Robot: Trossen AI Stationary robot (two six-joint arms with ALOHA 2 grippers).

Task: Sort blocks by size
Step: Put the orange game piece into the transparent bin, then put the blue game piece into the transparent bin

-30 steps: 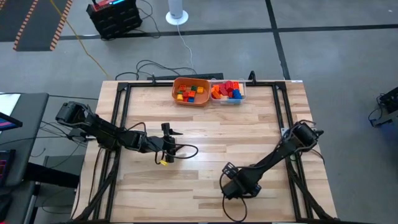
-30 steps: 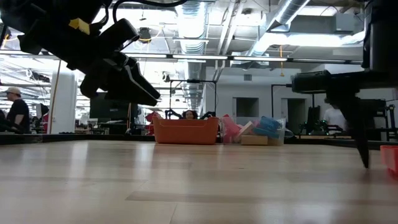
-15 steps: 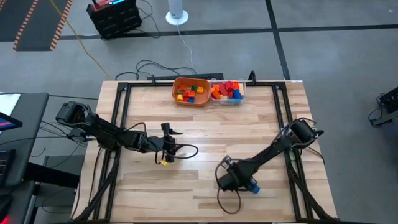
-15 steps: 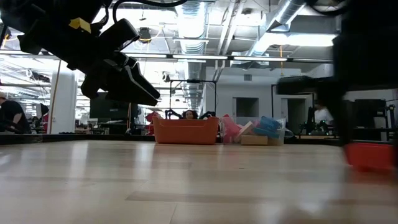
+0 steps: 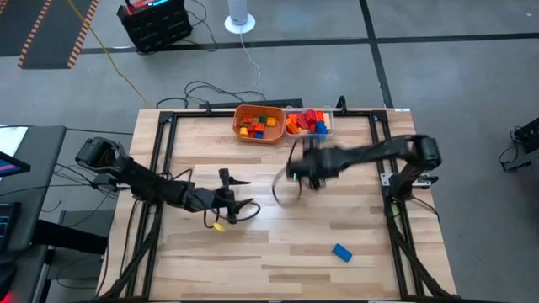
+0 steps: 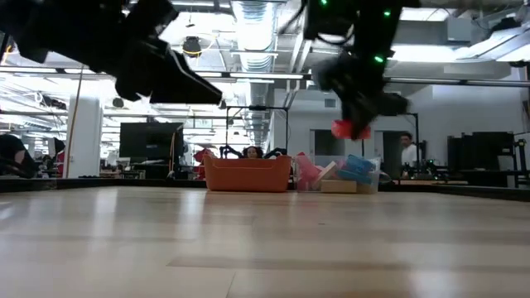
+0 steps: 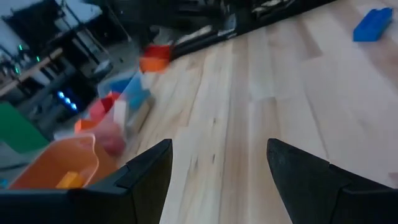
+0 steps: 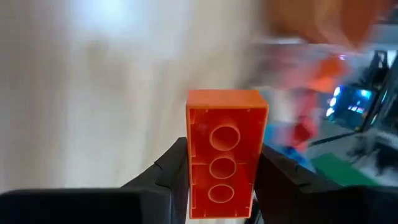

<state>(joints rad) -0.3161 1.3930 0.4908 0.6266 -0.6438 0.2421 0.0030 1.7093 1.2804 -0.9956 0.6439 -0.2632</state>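
A long red block (image 8: 226,152) is pinched in the right gripper (image 8: 217,168), up high so it can reach the clear container (image 5: 309,124); left gripper (image 7: 217,168) waits wide open

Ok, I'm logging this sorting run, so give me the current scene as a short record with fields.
right gripper: shut on an orange-red brick, raised near the clear container
left gripper: open, empty, over the table's left middle
orange bowl: holds small blocks, at the far edge
blue brick: lying loose on the table, near side
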